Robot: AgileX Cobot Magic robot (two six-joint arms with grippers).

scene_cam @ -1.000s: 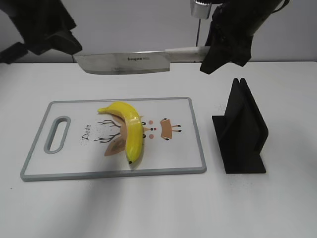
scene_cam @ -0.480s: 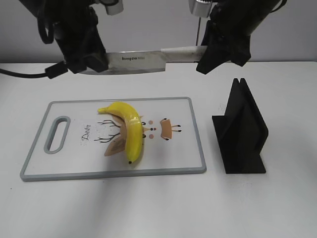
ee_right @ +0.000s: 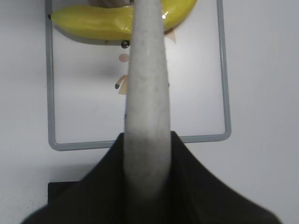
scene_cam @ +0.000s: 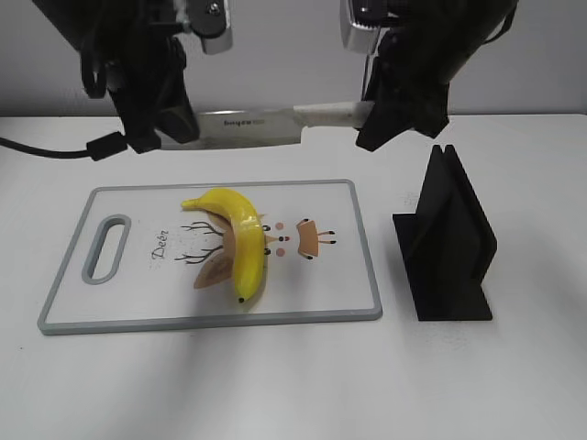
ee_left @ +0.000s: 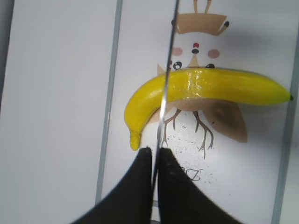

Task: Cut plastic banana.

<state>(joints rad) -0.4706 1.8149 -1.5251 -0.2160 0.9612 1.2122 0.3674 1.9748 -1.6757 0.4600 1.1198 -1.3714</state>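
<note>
The plastic banana (scene_cam: 240, 240), glossy yellow and curved, lies on the white cutting board (scene_cam: 339, 275); it also shows in the left wrist view (ee_left: 210, 86) and the right wrist view (ee_right: 93, 21). A steel knife (scene_cam: 252, 126) hangs level above the board's far edge. My right gripper (scene_cam: 381, 115) is shut on the knife's grey handle (ee_right: 145, 93). My left gripper (scene_cam: 174, 124) is shut on the blade's tip end, with the thin blade edge (ee_left: 164, 93) running over the banana in the left wrist view.
A black knife stand (scene_cam: 449, 243) sits on the table right of the board. The board has a grey rim, a handle slot (scene_cam: 105, 247) at its left end and a printed deer drawing (scene_cam: 307, 238).
My left gripper has come in from the upper left and closed on the blade's tip end. The knife has dropped slightly and moved a little left.
</note>
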